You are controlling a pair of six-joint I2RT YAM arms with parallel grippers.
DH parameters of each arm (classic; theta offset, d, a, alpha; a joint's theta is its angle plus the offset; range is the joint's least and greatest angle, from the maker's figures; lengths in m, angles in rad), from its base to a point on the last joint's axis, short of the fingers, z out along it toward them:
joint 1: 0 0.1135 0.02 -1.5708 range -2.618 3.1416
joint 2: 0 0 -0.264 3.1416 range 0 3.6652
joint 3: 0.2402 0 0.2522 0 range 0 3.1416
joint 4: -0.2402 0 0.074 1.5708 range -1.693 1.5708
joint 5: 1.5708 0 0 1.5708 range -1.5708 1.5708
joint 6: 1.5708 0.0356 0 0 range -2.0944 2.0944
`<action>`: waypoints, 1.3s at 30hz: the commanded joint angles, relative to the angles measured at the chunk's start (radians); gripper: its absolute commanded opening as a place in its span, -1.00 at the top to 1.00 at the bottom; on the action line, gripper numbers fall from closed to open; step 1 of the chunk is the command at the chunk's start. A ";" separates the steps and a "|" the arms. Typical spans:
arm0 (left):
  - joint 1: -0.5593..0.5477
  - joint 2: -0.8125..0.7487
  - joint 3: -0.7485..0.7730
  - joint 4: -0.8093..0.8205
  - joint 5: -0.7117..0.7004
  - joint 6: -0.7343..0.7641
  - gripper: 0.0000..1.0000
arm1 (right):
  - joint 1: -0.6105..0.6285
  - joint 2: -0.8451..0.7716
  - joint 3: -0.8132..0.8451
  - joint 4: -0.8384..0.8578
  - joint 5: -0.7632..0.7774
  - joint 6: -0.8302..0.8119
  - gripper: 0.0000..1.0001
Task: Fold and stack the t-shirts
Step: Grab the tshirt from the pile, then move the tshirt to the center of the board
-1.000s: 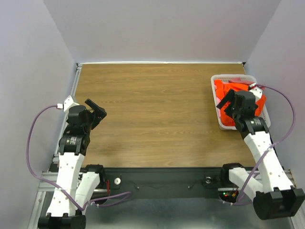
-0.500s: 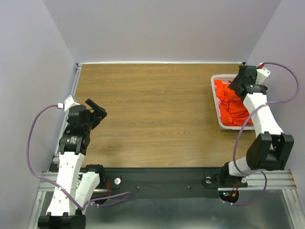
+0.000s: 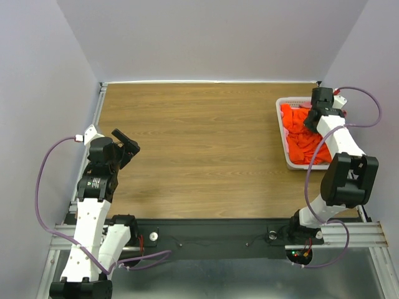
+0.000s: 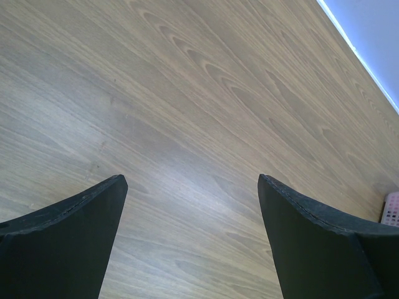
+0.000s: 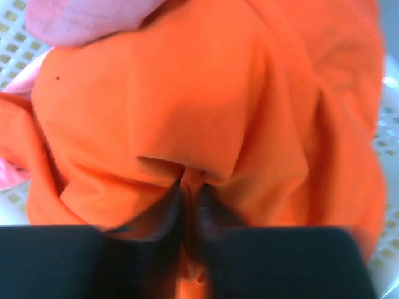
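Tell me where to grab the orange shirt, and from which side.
Pinch a raised fold of the orange t-shirt from above: it lies crumpled in the basket, whose walls block the sides. The right tool is shut on one.

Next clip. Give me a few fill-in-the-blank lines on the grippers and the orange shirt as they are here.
1. The right gripper is ____ on a fold of the orange t-shirt.
2. That shirt lies in the white basket, on the ____ side of the table.
3. The left gripper stands ____, holding nothing.

Missing words: shut; right; open.
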 commanded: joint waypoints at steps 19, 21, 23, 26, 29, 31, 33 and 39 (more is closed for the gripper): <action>0.002 0.005 -0.010 0.036 0.007 0.019 -0.97 | -0.001 -0.293 0.514 0.031 -0.496 -0.153 0.99; 0.002 -0.001 -0.011 0.036 0.004 0.017 -0.97 | -0.001 -0.250 0.636 0.030 -0.591 -0.152 0.99; 0.002 -0.009 -0.011 0.034 0.000 0.016 -0.97 | -0.001 -0.209 0.724 0.030 -0.709 -0.124 0.99; 0.002 -0.012 -0.010 0.031 -0.010 0.013 -0.97 | 0.010 -0.100 0.921 0.030 -0.925 -0.071 0.99; 0.002 -0.007 -0.007 0.027 -0.017 0.010 -0.97 | 0.107 0.003 1.091 0.025 -0.950 -0.049 0.99; 0.002 -0.003 -0.010 0.031 -0.025 0.005 -0.97 | 0.213 0.023 1.123 0.019 -0.915 -0.090 0.99; 0.002 0.014 -0.010 0.043 -0.030 -0.004 -0.97 | 0.395 0.040 1.088 0.019 -0.799 -0.162 0.99; 0.002 0.109 0.008 0.057 -0.020 -0.015 -0.97 | 0.660 0.202 1.054 0.001 -0.691 -0.261 0.99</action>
